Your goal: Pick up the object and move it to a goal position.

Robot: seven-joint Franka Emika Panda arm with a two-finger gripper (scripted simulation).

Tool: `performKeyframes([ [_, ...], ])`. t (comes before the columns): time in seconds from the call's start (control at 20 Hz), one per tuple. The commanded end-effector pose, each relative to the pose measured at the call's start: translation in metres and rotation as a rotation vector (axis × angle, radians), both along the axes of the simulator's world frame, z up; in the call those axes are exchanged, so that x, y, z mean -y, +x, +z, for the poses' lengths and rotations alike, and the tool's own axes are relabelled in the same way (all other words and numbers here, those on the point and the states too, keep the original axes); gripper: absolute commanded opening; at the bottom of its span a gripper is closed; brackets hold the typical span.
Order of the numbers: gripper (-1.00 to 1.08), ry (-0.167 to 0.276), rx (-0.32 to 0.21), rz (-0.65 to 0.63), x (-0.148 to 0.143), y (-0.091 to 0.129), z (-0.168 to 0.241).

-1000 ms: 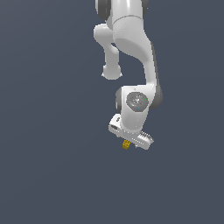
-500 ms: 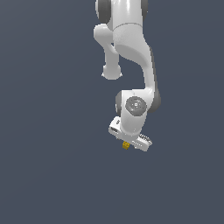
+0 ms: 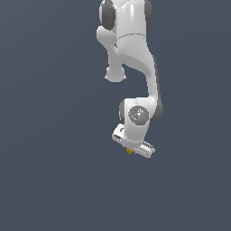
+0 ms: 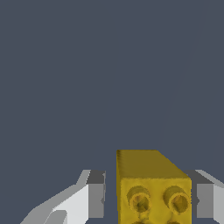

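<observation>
1. Nearest in the wrist view: one mustard-yellow brick [image 4: 151, 186], blocky, with two whole round studs and the tops of two more counted on the face turned toward the camera.
2. Flanking the brick: two grey finger pads [image 4: 96, 199] of the tool [image 4: 148, 201], one on each side. Right-hand pad touching the brick's side; a thin dark gap showing between the other pad and the brick, so clamped or merely close cannot be told for certain from this view.
3. Beyond the brick in the wrist view: only flat dark blue-grey ground, no edges or markings visible.
4. In the exterior view: one white arm [image 3: 135, 54] reaching down from the top of the frame, bent at several joints, ending in a round wrist with a grey disc.
5. Below that wrist: the tool [image 3: 131, 150], white, tilted so its body slopes down toward the exterior view's right.
6. Peeking from the tool's underside: the brick [image 3: 129, 150], a tiny yellow speck, much smaller than the tool, sitting between the fingers.
7. Whether the brick rests on a surface or hangs clear cannot be told.
</observation>
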State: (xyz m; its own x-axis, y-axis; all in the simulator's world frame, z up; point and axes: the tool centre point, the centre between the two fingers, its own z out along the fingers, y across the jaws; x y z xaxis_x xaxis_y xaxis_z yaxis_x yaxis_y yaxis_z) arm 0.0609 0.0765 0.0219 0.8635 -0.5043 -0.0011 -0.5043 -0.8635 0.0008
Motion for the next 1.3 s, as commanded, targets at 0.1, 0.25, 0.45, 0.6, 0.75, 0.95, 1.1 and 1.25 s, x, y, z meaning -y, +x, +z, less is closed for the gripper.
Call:
performKeyframes([
  [0.1, -1.0, 0.0, 0.001, 0.0, 0.0, 0.001, 0.0],
  [0.25, -1.0, 0.0, 0.001, 0.0, 0.0, 0.001, 0.0],
  [0.45, -1.0, 0.0, 0.001, 0.0, 0.0, 0.001, 0.0],
  [0.6, -1.0, 0.0, 0.001, 0.0, 0.001, 0.0, 0.002],
  [0.75, -1.0, 0.0, 0.001, 0.0, 0.005, -0.001, 0.009],
  [0.95, -1.0, 0.0, 0.001, 0.0, 0.014, -0.003, 0.025],
  [1.1, -1.0, 0.0, 0.001, 0.0, 0.024, -0.005, 0.043],
  [1.25, -1.0, 0.0, 0.001, 0.0, 0.037, -0.009, 0.066],
])
